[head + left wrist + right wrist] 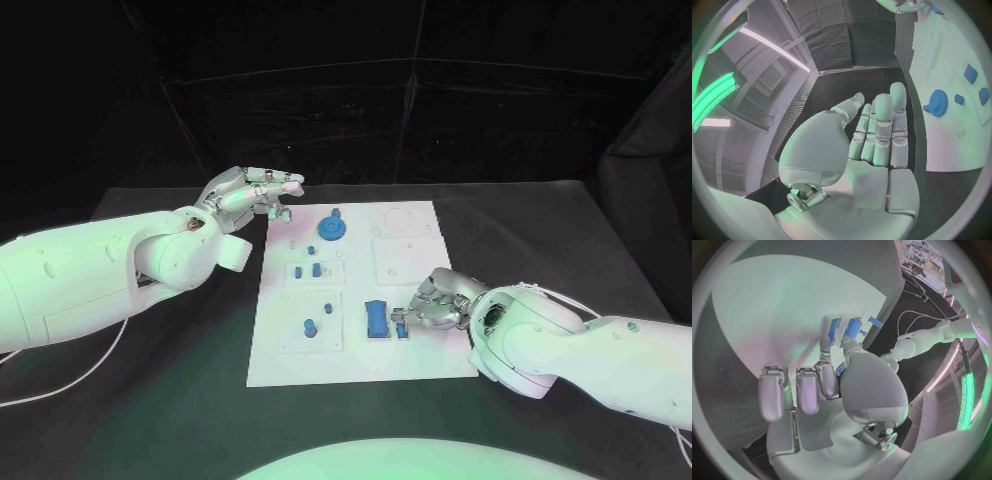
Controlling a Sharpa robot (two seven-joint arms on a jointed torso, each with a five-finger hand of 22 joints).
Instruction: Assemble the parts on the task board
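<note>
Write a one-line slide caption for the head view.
Right hand touches a blue part on the task board.

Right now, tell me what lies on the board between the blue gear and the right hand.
In the head view, a flat white plate lies on the task board between the blue gear and the right hand.

Left hand [248, 192] hangs off the task board's [418, 352] far left corner, palm bare and fingers straight in its wrist view. It crowds the approach to the blue gear [332, 228] from that side. Right hand [437, 303] sits over the board's near right edge, fingertips at the narrow blue block [376, 319], blocking that corner. Open board between them: the middle strip with the small blue pieces [304, 270] and the lone peg [310, 327] is reachable from above. Black table [519, 220] on the far right is open.
</note>
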